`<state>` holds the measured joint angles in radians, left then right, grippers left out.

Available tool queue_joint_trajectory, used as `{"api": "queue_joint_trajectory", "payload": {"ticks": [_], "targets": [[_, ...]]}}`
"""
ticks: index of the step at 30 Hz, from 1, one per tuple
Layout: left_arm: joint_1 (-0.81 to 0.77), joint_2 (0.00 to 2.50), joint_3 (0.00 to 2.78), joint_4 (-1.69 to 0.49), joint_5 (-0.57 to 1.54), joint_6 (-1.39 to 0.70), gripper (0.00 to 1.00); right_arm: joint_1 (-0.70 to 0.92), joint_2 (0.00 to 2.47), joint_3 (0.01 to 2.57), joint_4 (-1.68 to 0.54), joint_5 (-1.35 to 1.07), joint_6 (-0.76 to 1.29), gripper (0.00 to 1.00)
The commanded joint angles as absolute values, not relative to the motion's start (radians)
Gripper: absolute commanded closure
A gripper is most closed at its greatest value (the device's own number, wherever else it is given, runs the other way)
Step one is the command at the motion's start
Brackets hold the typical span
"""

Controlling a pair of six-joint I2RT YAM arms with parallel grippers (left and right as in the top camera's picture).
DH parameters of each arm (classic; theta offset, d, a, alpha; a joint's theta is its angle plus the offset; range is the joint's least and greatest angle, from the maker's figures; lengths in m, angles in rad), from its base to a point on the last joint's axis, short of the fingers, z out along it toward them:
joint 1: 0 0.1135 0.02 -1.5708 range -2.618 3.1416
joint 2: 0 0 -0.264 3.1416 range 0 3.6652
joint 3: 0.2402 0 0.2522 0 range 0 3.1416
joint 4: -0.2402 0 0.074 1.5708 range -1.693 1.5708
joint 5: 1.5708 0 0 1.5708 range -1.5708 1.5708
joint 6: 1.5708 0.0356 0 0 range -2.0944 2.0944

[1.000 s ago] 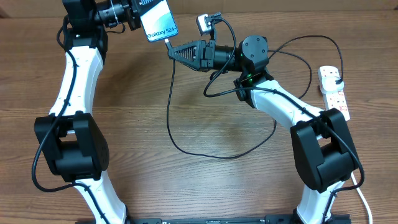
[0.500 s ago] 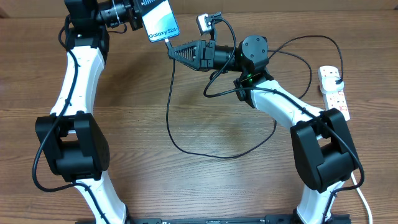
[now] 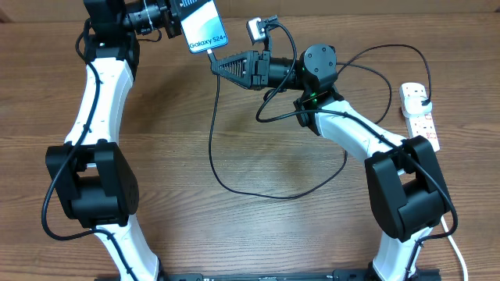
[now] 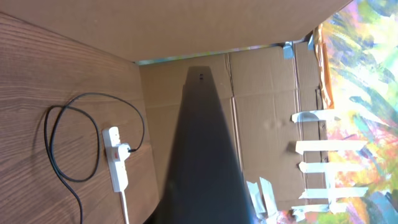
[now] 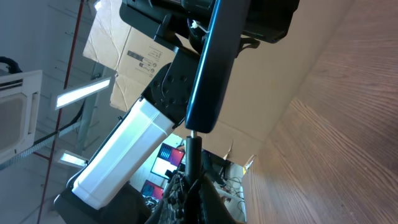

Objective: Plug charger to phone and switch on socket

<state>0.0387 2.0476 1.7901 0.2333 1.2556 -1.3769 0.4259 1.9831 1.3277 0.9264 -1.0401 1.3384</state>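
Half cut off overhead, left fingers [image 3: 173, 17] are gripping the phone [image 3: 205, 27]; right fingers [image 3: 234, 66] are pinching the charger [image 5: 194, 148] tip at its lower edge, seating unclear.

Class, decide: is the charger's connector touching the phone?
Touching. The right wrist view shows the connector meeting the phone's bottom edge with no gap.

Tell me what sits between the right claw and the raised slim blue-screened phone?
Only the thin black charger's connector tip, reaching the phone's bottom edge; right wrist view.
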Motion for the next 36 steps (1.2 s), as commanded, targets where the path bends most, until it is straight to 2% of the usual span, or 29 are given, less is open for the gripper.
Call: {"api": "queue_joint_trajectory", "payload": {"ticks": [1,36], "targets": [[0.024,2.045,1.803,0.243,1.285,-1.338,0.96,0.425,1.953,1.343,0.928,-1.010,1.333,0.96],[0.031,2.045,1.803,0.242,1.307,-1.287,0.96,0.403,1.953,1.343,0.865,-0.983,1.309,0.96]]}}
